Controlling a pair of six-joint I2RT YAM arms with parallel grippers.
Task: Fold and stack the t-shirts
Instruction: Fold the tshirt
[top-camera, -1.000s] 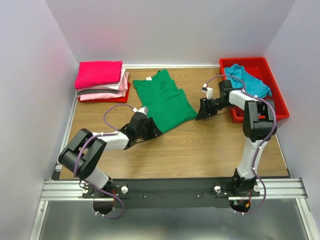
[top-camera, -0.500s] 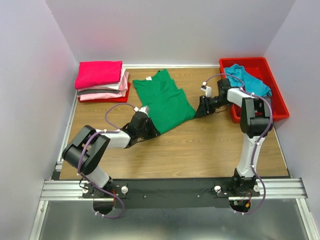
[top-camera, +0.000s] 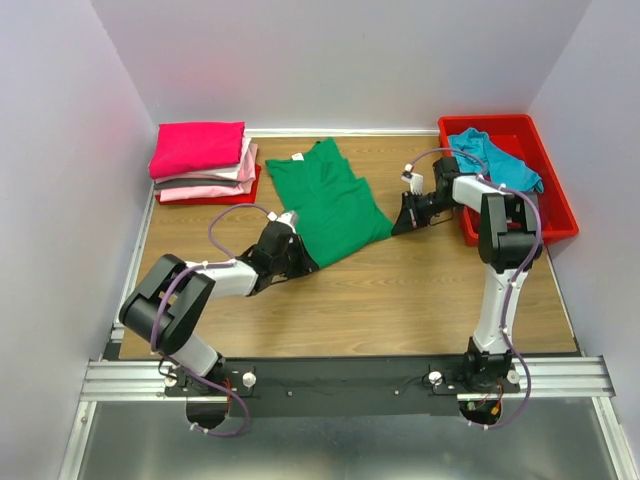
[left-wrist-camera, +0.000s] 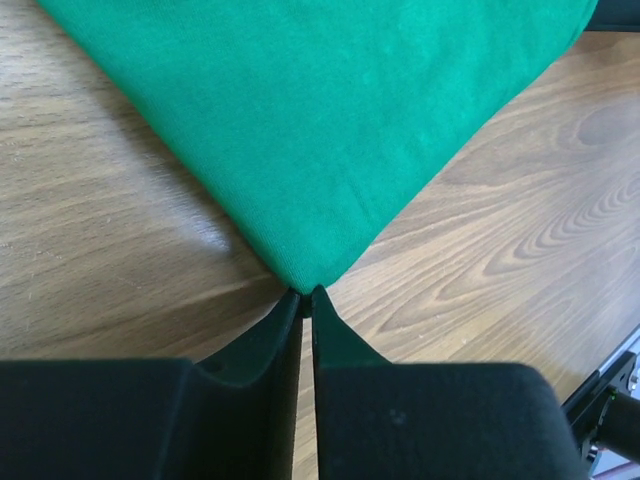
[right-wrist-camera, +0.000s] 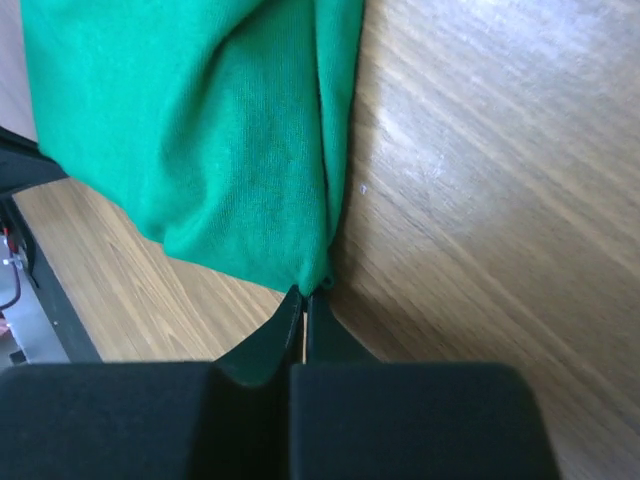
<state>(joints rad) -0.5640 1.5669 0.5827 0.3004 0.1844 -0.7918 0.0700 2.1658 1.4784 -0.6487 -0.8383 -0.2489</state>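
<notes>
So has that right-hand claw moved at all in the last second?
Yes, slightly. The right gripper has shifted left, away from the red bin, and now pinches the near corner of the green t-shirt.

My counter (top-camera: 400, 290) is a wood-grain board with pale trim along its edges. Plain lavender-grey walls (top-camera: 350, 60) close it in on three sides. A silver metal rail (top-camera: 340, 375) runs along the near edge, with a dull grey sheet (top-camera: 330, 445) below it. The light is soft and even, leaving a faint sheen on the wood.
</notes>
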